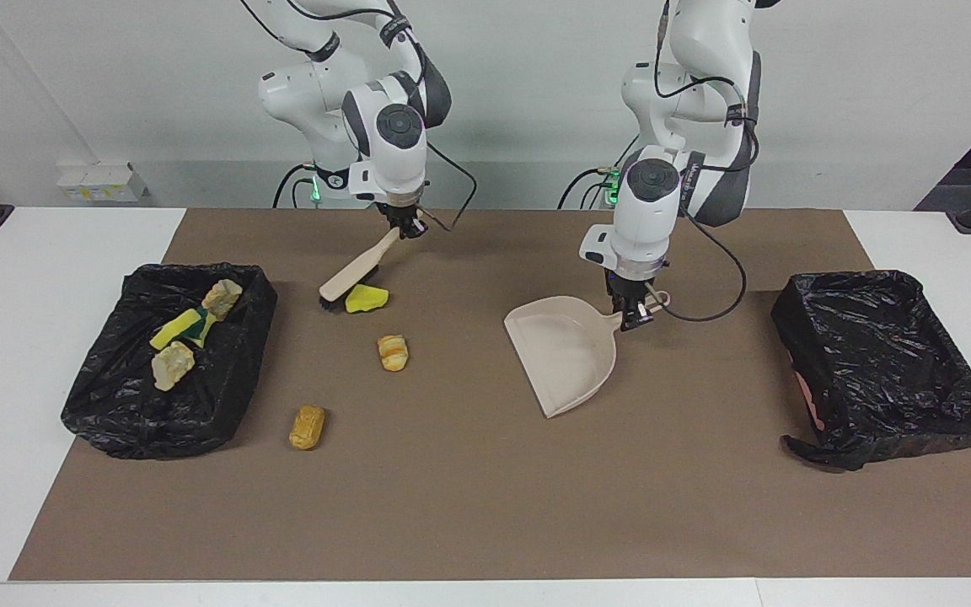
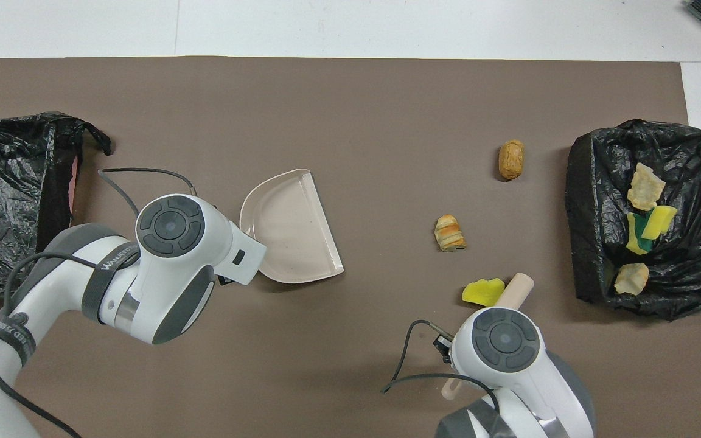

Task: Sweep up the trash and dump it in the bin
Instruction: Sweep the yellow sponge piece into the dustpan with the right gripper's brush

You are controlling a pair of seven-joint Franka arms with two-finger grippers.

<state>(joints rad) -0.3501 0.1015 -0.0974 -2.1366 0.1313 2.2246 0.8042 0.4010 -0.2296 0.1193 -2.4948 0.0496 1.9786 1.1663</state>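
At the right arm's end of the surface (image 1: 47,278) a bin lined with a black bag (image 1: 169,358) holds three scraps: a pale bread chunk (image 1: 222,297) nearest the robots, a yellow and green sponge (image 1: 178,329) in the middle, and a second pale chunk (image 1: 172,364) farthest from them.

The right tool (image 1: 408,226) is clenched on the handle of a brush (image 1: 359,270), which slants down from the tool toward the bin. The bristle end is at the mat (image 1: 485,506). A yellow sponge piece (image 1: 366,298) lies touching the brush head, on the side toward the left arm. A striped bread roll (image 1: 393,352) lies farther from the robots than that sponge piece, well apart from the tool. A darker orange roll (image 1: 307,427) lies farther out again, near the filled bin.

The left tool (image 1: 635,316) grips the handle of a beige dustpan (image 1: 561,354). The pan rests on the mat, its open lip on the side away from the tool, and it holds nothing. It lies well apart from all the loose scraps.

At the left arm's end sits a second bin with a black bag (image 1: 882,362), with no scraps showing in it.
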